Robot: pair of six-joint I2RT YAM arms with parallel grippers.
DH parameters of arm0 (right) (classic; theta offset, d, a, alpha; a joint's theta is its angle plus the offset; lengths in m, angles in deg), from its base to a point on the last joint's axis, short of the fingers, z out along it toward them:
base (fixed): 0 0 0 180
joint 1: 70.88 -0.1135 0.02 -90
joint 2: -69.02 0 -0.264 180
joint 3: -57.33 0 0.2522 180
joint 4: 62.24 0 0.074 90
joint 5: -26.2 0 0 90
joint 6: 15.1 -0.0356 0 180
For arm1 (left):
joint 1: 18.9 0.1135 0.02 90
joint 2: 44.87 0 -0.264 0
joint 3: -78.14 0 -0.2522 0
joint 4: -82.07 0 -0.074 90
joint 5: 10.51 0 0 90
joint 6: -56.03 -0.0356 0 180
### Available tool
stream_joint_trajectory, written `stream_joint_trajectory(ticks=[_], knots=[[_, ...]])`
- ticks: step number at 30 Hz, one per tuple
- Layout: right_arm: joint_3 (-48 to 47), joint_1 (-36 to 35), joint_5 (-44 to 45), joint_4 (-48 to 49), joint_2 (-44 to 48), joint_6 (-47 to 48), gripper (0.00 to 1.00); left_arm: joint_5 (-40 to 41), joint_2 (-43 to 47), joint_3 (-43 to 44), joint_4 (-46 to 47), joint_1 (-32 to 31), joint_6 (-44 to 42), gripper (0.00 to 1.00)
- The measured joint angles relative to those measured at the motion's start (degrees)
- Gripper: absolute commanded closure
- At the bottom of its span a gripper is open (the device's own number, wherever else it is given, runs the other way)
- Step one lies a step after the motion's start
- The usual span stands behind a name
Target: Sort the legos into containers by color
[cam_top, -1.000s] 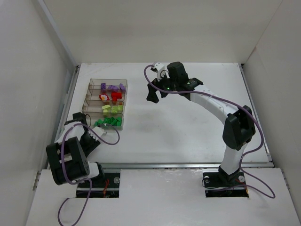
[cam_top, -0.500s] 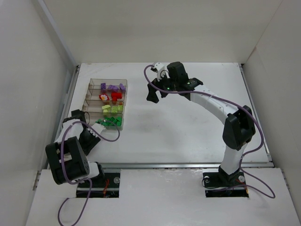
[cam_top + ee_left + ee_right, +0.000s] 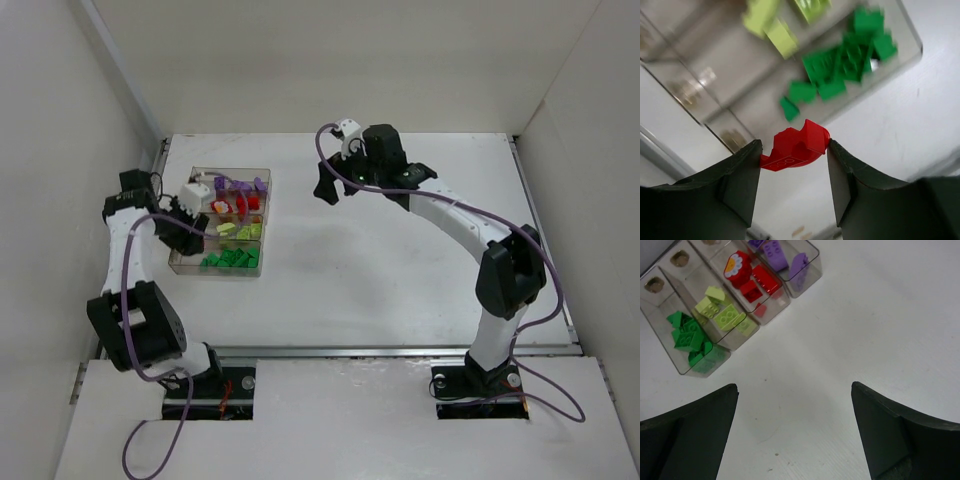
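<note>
One red brick (image 3: 799, 144): pinched in left gripper (image 3: 792, 152).
Red row (image 3: 717, 255): second from far; centre above it, then release.
Right gripper (image 3: 794, 390): spread, idle.

A white table (image 3: 400, 260) stands enclosed by white panels (image 3: 330, 60) on 3 sides. Directly on it lies a clear, smoky organizer box (image 3: 236, 170) with 4 long row compartments, flat on the table's left part, near its left edge, well apart from the right panel

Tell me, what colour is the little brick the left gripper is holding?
Red. The brick pinched in the left gripper shows best in the left wrist view.
</note>
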Motion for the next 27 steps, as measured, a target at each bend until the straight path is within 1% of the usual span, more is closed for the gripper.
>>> stream_joint_trajectory(ticks=[3,5,8,12,14,15,17,19,22,23,24,26,27], knots=[[0.0,0.9,1.4,0.7,0.2,-0.8,0.0,-6.0,-7.0,7.3,7.2,0.0,9.6,0.86],[0.0,1.6,2.0,1.1,0.2,-1.2,0.0,-8.0,-11.5,10.5,13.8,-0.2,16.8,0.86],[0.0,2.6,2.6,1.7,0.2,-1.5,0.0,-7.4,-18.6,14.2,23.8,-1.8,26.1,0.86],[-0.2,3.8,3.1,2.0,0.1,-1.7,0.0,-4.3,-23.7,16.1,30.3,-4.3,31.1,0.82],[-0.8,4.2,3.2,2.0,-0.3,-1.8,0.0,-2.7,-26.0,17.2,32.7,-5.4,33.0,0.82],[-1.2,4.5,3.3,2.1,-0.6,-1.8,0.0,-2.0,-27.0,17.7,33.8,-5.7,33.9,0.81],[-1.9,4.9,3.5,2.3,-1.4,-1.9,0.0,-0.5,-28.7,18.8,35.6,-5.9,35.3,0.81],[-2.0,4.9,3.6,2.5,-2.0,-2.1,0.0,1.2,-29.9,19.3,36.9,-5.7,36.3,0.78],[-2.0,5.0,3.7,2.5,-2.7,-2.2,0.0,2.7,-30.1,18.6,38.1,-5.6,36.7,0.72],[-2.0,5.0,3.7,2.5,-2.9,-2.3,0.0,3.1,-29.7,17.6,38.9,-5.5,36.7,0.68],[-2.1,5.0,3.7,2.5,-3.1,-2.3,0.0,3.3,-29.4,16.6,39.7,-5.4,36.7,0.56],[-2.4,5.0,3.7,2.5,-3.5,-2.5,0.0,3.7,-28.5,13.9,41.2,-5.4,36.6,0.44],[-2.7,5.0,3.7,2.5,-3.6,-2.5,0.0,3.9,-28.3,12.7,41.5,-5.4,36.5,0.41]])
